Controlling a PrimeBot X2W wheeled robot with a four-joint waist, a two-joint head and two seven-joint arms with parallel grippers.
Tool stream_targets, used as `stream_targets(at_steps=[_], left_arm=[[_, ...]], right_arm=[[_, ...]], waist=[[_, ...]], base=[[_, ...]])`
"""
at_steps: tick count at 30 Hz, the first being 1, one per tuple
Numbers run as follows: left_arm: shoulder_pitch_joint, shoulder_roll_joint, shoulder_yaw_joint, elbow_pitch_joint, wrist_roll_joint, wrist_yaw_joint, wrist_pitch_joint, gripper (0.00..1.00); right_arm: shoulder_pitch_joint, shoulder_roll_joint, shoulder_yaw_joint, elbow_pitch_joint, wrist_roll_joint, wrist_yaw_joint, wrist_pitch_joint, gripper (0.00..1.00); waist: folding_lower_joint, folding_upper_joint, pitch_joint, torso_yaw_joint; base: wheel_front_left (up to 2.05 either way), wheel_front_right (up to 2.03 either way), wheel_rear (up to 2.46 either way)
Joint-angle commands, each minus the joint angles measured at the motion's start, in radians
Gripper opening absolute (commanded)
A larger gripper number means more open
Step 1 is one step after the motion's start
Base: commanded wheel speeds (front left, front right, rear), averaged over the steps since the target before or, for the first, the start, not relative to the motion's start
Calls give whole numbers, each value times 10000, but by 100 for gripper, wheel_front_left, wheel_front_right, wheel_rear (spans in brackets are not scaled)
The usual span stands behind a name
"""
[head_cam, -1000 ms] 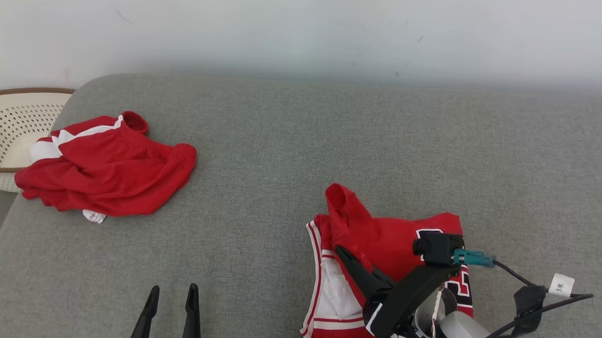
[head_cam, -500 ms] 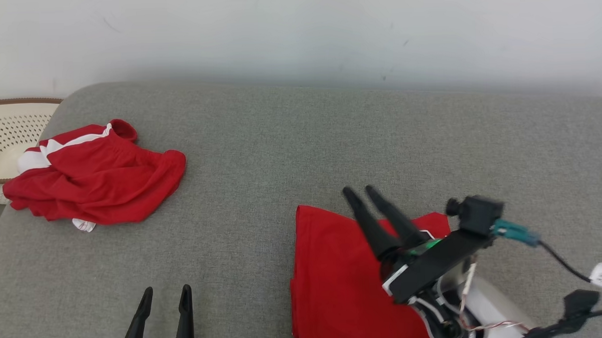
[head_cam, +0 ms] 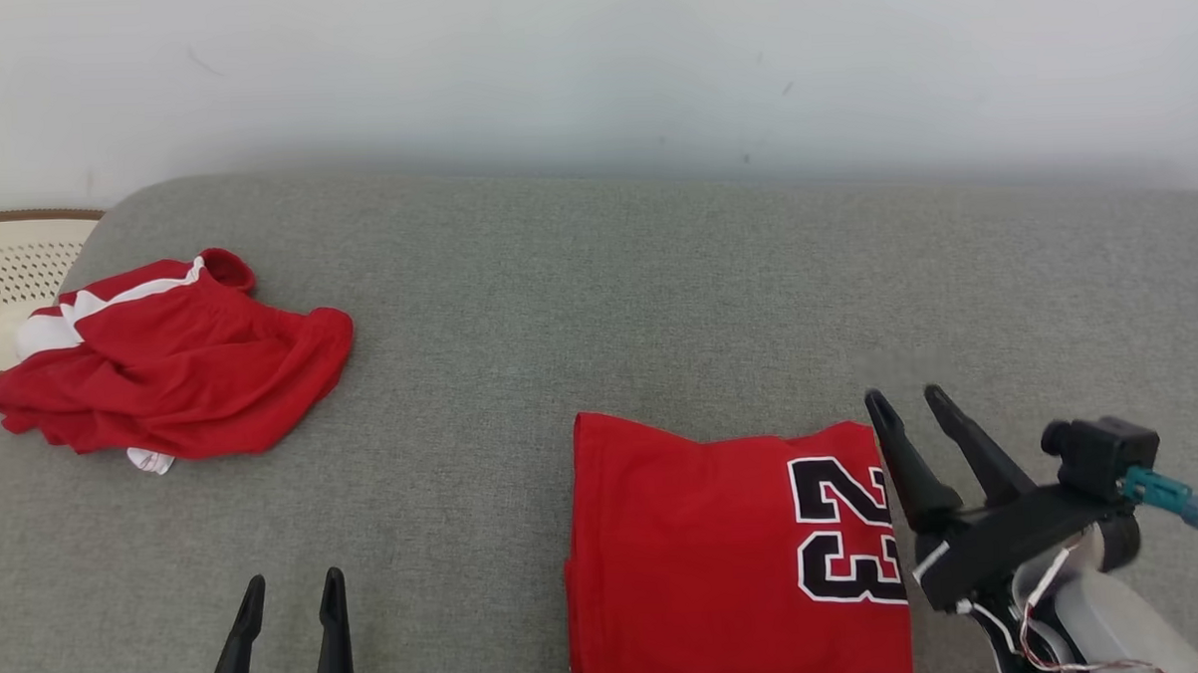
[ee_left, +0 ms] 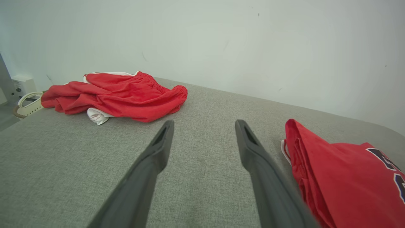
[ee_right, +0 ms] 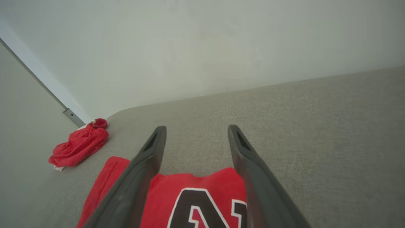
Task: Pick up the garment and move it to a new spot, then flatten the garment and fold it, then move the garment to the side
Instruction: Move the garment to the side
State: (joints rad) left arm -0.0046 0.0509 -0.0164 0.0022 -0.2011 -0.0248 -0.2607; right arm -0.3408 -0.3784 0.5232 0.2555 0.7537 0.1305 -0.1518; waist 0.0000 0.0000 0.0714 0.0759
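Head view, left to right: a pale perforated basket [head_cam: 9, 267] at the cushion's far left end; crumpled red shorts [head_cam: 172, 381] just beside it on the cushion; the left gripper [head_cam: 294, 578], jaws parted and empty, low over bare grey cushion [head_cam: 578, 297]; the jersey [head_cam: 706, 552], red with a black-and-white 23, lying as a flat folded rectangle at the near middle-right, well apart from the shorts; the right gripper [head_cam: 902, 394], jaws spread and holding nothing, at the jersey's right edge, contact with the cloth not discernible. In the left wrist view the jersey's left side shows stacked layers with white trim peeping out. Handling, as judged: the fabric is light, soft and limp, with no stiffness of its own, so a pinch on the top layer alone would likely peel the fold open; a hold should take all layers together at an edge, ideally one gripper at each side, keeping the stack level while it is moved aside
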Motion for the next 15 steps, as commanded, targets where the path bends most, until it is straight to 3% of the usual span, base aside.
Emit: stream_targets(at_steps=[1,15], left_arm=[[84,-3,68,-40,62,2,-57,100],[46,-2,-59,-188,80,162,-57,100]], right_arm=[[240,-2,-143,117,-292,4,117,100],[1512,317,-455,413,-531,4,1409,100]], waist=[[0,0,32,-70],[0,0,242,-418]], base=[[0,0,0],[0,0,0]])
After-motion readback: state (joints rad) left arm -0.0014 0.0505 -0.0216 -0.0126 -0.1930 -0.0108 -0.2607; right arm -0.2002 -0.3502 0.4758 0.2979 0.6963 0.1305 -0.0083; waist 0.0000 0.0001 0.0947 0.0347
